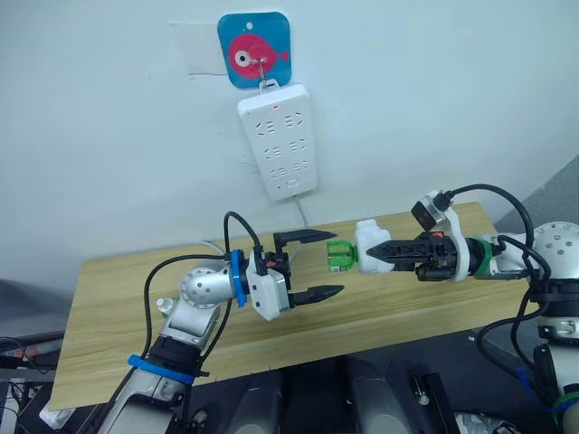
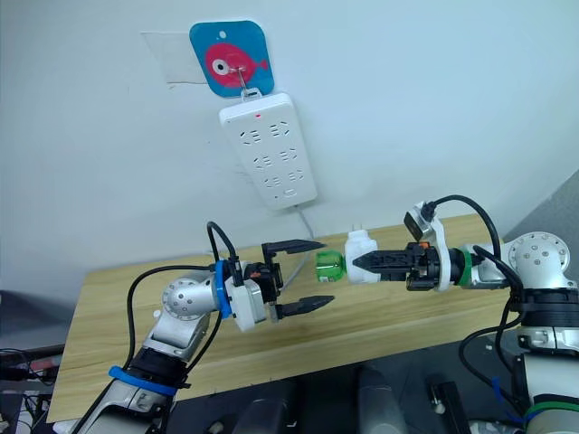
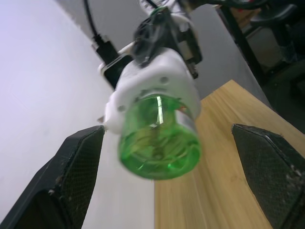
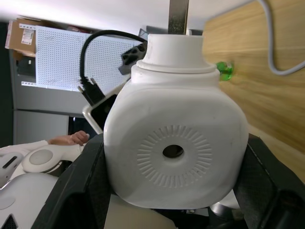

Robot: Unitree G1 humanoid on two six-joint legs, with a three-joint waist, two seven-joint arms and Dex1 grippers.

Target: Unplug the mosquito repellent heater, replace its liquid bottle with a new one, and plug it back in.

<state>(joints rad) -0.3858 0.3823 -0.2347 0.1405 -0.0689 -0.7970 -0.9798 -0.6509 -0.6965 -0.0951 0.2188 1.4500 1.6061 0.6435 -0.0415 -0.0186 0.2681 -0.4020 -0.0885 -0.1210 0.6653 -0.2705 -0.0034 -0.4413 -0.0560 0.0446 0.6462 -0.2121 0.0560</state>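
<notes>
Heater [image 1: 370, 242] is unplugged, held in mid-air over the table [image 1: 109, 289], below the strip [image 1: 278, 140] and off to its right. R gripper [image 1: 378, 254] is clamped on the heater body, one black finger each side, as the R wrist view shows w/ the vent hole facing the cam. Green bottle [image 1: 339, 255] is still screwed in, sticking out of the heater's end toward the L arm.

Key relation: heater + bottle long axis runs roughly level, left-right, bottle end pointing at the L gripper [image 1: 312, 264]. L gripper's fingers are spread wide, holding nothing, just left of the bottle; in the L wrist view the bottle base sits between the two pads [image 3: 76, 167], not touching either. So L arm is the nearer free tool; likely next step is closing on the bottle & twisting it off while R holds the heater steady.

Count: 1 heater, 1 bottle fitted, 1 strip on the wall, 2 grippers. A small green item [image 4: 224, 69] lies on the table in the R wrist view, maybe the spare; can't tell.
</notes>
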